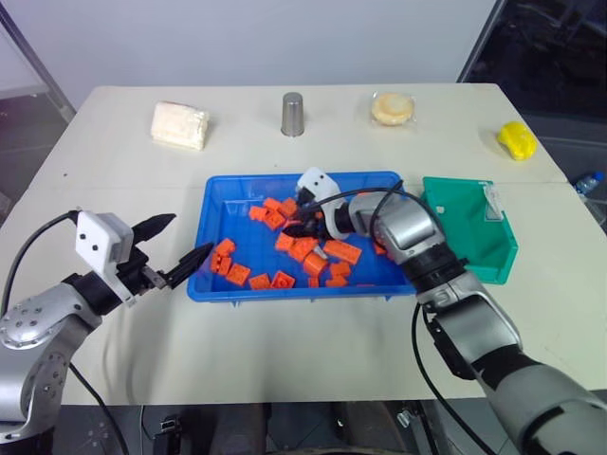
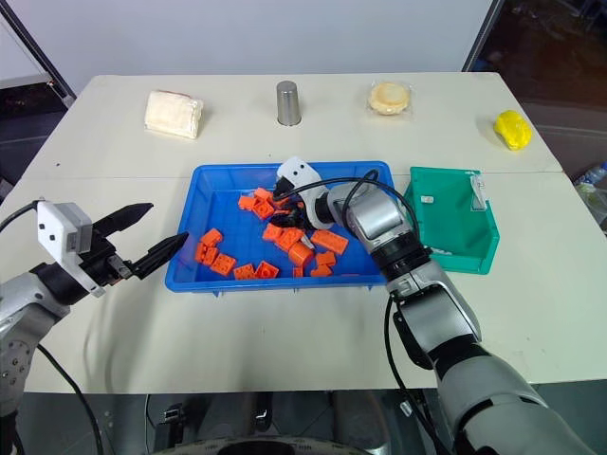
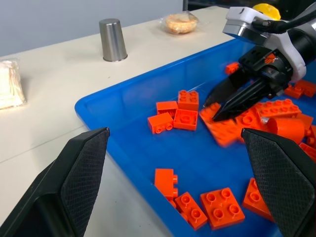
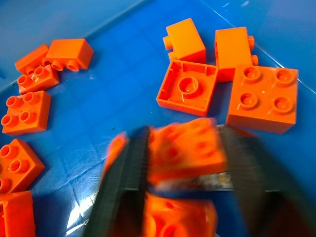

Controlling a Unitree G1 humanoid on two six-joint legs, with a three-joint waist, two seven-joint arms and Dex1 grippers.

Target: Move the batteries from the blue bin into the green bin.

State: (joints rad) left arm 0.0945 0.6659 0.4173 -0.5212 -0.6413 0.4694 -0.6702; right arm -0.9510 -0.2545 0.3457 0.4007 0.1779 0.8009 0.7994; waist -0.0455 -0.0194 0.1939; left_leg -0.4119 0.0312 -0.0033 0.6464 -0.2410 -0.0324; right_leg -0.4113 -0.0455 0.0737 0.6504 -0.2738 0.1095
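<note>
The blue bin (image 1: pixel 285 293) sits mid-table, strewn with several orange blocks (image 1: pixel 237 273). My right gripper (image 1: pixel 290 227) reaches down into it from the right, low among the blocks in the bin's middle. In the right wrist view an orange block (image 4: pixel 185 148) lies blurred right at that gripper, with a thin silver-grey battery (image 4: pixel 217 182) showing beneath it. The green bin (image 1: pixel 469 232), with a white label, stands just right of the blue bin. My left gripper (image 1: pixel 190 235) hovers open beside the blue bin's left wall, with nothing between its fingers.
Along the table's far side stand a white packet (image 1: pixel 180 125), a steel cup (image 1: pixel 292 114), a wrapped round bun (image 1: pixel 393 109) and a yellow object (image 1: pixel 517 140). A bottle (image 1: pixel 588 180) pokes in past the right table edge.
</note>
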